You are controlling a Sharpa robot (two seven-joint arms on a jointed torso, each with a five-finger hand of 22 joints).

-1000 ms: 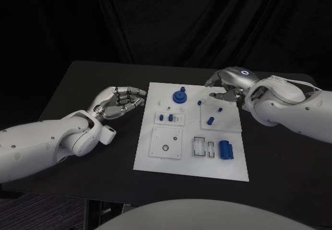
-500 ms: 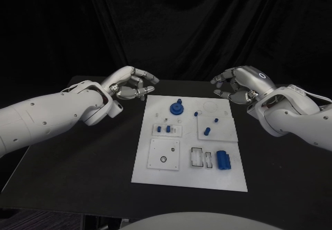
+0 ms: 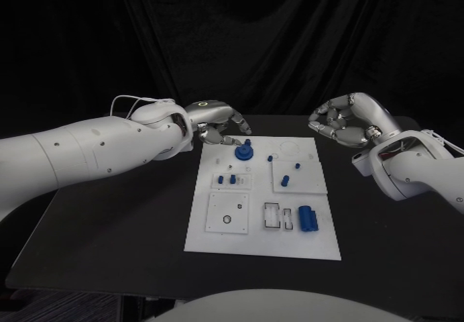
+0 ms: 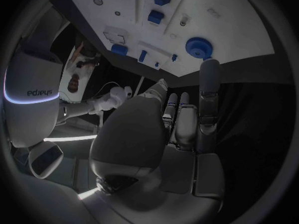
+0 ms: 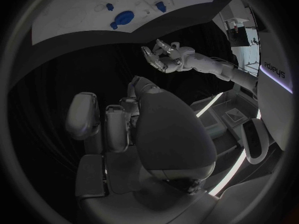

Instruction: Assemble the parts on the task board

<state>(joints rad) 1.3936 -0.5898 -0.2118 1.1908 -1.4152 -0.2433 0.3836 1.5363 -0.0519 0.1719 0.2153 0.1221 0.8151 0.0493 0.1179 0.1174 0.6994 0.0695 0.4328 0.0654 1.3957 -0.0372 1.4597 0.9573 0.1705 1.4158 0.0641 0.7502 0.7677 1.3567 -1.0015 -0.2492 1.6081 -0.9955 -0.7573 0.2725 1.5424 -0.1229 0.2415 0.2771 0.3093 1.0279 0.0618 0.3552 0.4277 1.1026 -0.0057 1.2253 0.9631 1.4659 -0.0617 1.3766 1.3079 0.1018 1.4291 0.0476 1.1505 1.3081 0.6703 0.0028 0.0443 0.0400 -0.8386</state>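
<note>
The left hand (image 3: 218, 124) hovers at the far left corner of the task board (image 3: 263, 231), fingers curled in and holding nothing — a blue gear-like part (image 3: 245, 152) stands just beside its fingertips. The right hand (image 3: 346, 121) is raised off the board's far right corner, fingers likewise curled in, empty. Nearer the robot, a blue cylinder (image 3: 308, 218) lies on the board, which rests on the black counter (image 3: 116, 228).

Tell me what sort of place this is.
Probably a robotics lab test bench: a black table against black drapes, holding a white task board with blue parts, and a robot hand at each side.
</note>
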